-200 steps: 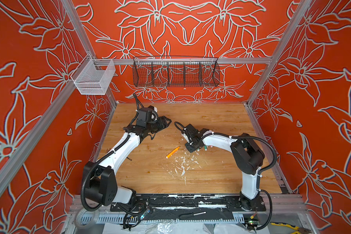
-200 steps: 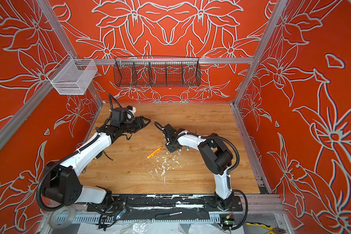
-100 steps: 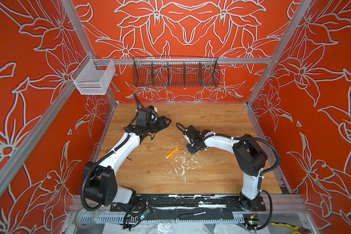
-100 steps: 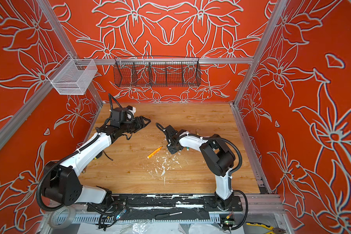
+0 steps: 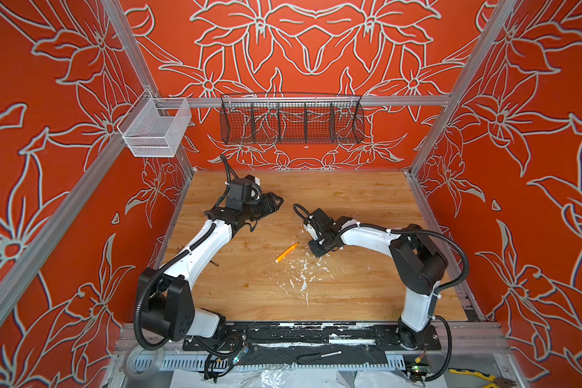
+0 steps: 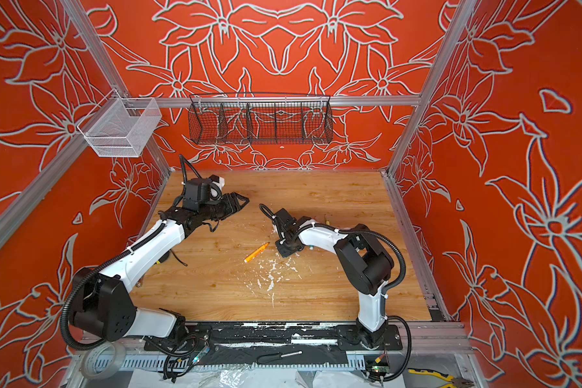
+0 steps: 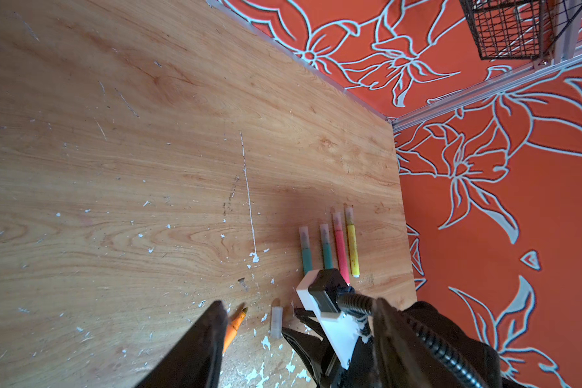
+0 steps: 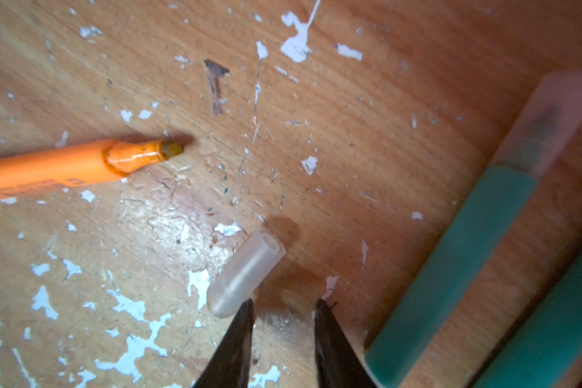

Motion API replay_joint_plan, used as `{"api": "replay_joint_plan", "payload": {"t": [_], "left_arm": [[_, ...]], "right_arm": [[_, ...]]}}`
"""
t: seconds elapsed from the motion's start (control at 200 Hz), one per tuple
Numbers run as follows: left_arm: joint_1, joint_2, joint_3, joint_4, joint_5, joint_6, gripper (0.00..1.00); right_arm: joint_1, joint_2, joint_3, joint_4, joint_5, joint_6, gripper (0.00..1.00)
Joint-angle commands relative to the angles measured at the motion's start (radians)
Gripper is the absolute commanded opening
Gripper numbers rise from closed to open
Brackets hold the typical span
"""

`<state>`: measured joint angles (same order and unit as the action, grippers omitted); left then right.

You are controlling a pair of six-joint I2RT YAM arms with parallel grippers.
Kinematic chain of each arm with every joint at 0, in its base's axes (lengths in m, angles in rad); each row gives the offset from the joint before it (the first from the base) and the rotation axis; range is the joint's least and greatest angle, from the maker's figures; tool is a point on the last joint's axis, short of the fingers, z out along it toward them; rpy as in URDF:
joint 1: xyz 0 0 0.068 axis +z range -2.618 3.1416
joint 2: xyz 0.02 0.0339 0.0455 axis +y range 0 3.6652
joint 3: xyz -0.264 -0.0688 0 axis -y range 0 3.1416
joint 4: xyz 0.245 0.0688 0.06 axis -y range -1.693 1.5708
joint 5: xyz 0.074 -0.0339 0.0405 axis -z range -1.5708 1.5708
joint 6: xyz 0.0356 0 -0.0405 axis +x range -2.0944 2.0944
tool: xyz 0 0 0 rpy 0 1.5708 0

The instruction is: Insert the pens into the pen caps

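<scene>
An uncapped orange pen (image 8: 47, 169) lies flat on the wood, also visible in both top views (image 5: 287, 252) (image 6: 256, 252). A clear pen cap (image 8: 246, 272) lies loose a short way from its tip. My right gripper (image 8: 284, 304) hangs low over the board, narrowly open with bare wood between the jaws. The cap touches the outside of one fingertip (image 8: 247, 310). Two teal pens (image 7: 306, 250) (image 7: 326, 248), a pink pen (image 7: 340, 247) and a yellow pen (image 7: 351, 245) lie side by side, each capped. My left gripper (image 7: 299, 302) (image 5: 278, 201) hovers open and empty farther back.
White paint flecks (image 5: 303, 272) speckle the board's middle. A black wire basket (image 5: 291, 121) hangs on the back rail and a white mesh basket (image 5: 155, 129) on the left rail. A screwdriver (image 5: 320, 355), a tape roll (image 5: 138, 364) and pliers (image 5: 477, 378) lie in front of the board.
My right gripper's jaws have narrowed a little and the right arm has shifted slightly near the cap. The left arm and the orange pen have not moved.
</scene>
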<state>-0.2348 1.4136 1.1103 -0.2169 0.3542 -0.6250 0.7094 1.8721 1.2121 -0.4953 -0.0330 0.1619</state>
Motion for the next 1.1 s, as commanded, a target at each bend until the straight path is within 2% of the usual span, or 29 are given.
{"api": "replay_joint_plan", "payload": {"t": [0.0, 0.29, 0.385, 0.606, 0.696, 0.856, 1.096], "left_arm": [[0.004, 0.003, -0.012, -0.015, -0.04, 0.017, 0.67], [-0.088, 0.012, 0.039, -0.298, -0.265, 0.15, 0.65], [-0.131, 0.024, 0.042, -0.413, -0.32, 0.212, 0.64], [-0.313, 0.194, 0.102, -0.602, -0.478, 0.3, 0.6], [-0.362, 0.295, 0.153, -0.658, -0.491, 0.292, 0.6], [-0.385, 0.417, 0.162, -0.637, -0.483, 0.298, 0.5], [-0.388, 0.448, 0.125, -0.588, -0.449, 0.312, 0.44]], "right_arm": [[0.008, -0.064, -0.013, -0.039, 0.039, 0.004, 0.33], [0.006, -0.268, -0.094, 0.004, 0.145, 0.077, 0.34], [0.004, -0.32, -0.123, 0.043, 0.142, 0.096, 0.35], [-0.024, -0.367, -0.099, 0.034, 0.121, 0.181, 0.36], [-0.051, -0.395, -0.101, 0.042, 0.057, 0.205, 0.35], [-0.079, -0.471, -0.155, 0.102, -0.065, 0.224, 0.36], [-0.093, -0.546, -0.212, 0.102, -0.039, 0.249, 0.35]]}}
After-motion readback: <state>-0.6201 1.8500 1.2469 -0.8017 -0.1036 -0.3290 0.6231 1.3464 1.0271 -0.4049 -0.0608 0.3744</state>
